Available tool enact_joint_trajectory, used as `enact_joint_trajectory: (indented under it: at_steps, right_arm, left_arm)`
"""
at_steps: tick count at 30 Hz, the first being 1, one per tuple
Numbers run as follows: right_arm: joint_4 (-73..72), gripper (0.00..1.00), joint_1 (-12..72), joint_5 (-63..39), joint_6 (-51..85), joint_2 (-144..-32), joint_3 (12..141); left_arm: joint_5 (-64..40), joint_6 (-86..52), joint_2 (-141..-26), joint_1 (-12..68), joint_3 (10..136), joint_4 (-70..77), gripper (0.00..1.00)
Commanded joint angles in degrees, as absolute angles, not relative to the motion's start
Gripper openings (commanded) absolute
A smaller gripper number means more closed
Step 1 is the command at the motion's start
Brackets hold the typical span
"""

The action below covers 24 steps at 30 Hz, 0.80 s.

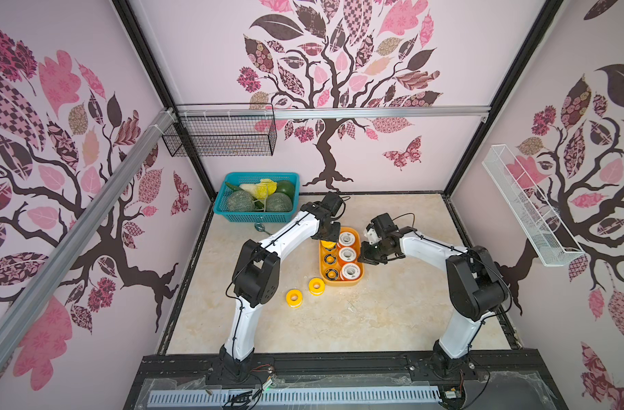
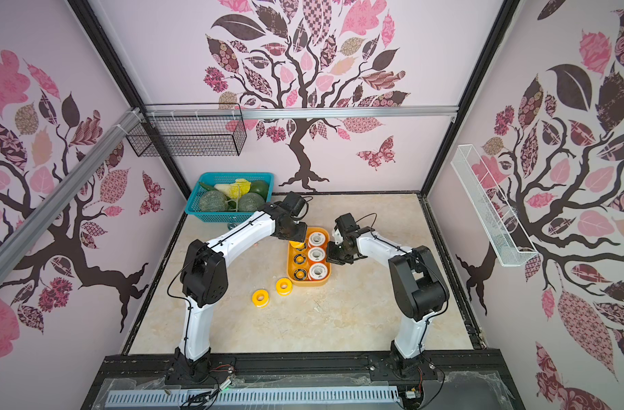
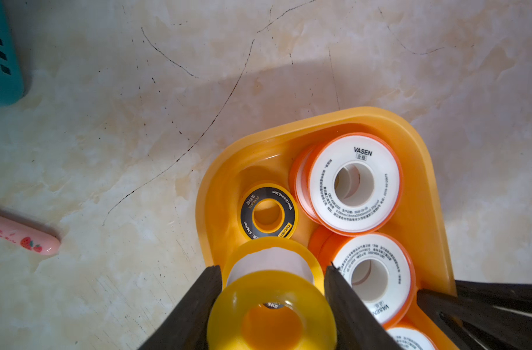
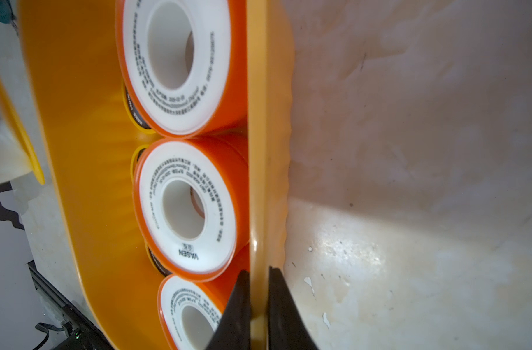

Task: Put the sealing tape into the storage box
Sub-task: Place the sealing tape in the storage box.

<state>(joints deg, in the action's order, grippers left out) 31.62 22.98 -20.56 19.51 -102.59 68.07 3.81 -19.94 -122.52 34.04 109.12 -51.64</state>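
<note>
Tape roll gripped, left end effector poised over storage box.

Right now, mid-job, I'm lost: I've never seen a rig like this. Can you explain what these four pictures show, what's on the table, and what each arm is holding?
You are looking at two robot arms with two-finger grippers, working over a marble-look table. The two wide pictures look down from two overhead cameras. The two close-ups come from cameras on the arms' wrists.

On the table sits the orange-yellow storage box. It holds three white-faced rolls of sealing tape and smaller black-labelled rolls. Two loose yellow rolls lie beside it, nearer the arms' bases. A teal basket of produce stands at the back.

The left gripper is closed on a yellow roll above the box. The right gripper pinches the box's side wall.
</note>
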Motion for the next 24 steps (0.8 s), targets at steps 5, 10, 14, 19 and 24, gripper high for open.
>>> enact_joint_trajectory:
  at_steps: [5, 10, 14, 19, 24]
  right_arm:
    - [33.22, 0.14, 23.63, -20.9, 19.34, -100.11, 68.16]
    - [33.41, 0.14, 23.58, -20.83, 19.08, -100.2, 67.91]
    - [33.49, 0.14, 23.64, -20.74, 18.9, -100.28, 68.09]
    - [33.58, 0.14, 23.56, -20.74, 18.89, -100.28, 68.01]
    - [33.6, 0.14, 23.56, -20.74, 18.81, -100.46, 67.94]
  left_arm:
    - [5.68, -18.81, -126.18, 34.1, 113.69, -53.44, 0.56]
    - [6.16, -18.13, -127.67, 34.1, 115.33, -54.05, 0.56]
    - [6.35, -17.86, -128.95, 34.1, 116.36, -54.66, 0.56]
    - [6.17, -17.8, -129.8, 34.1, 116.72, -54.79, 0.56]
    - [6.14, -17.74, -130.58, 34.15, 116.87, -54.84, 0.57]
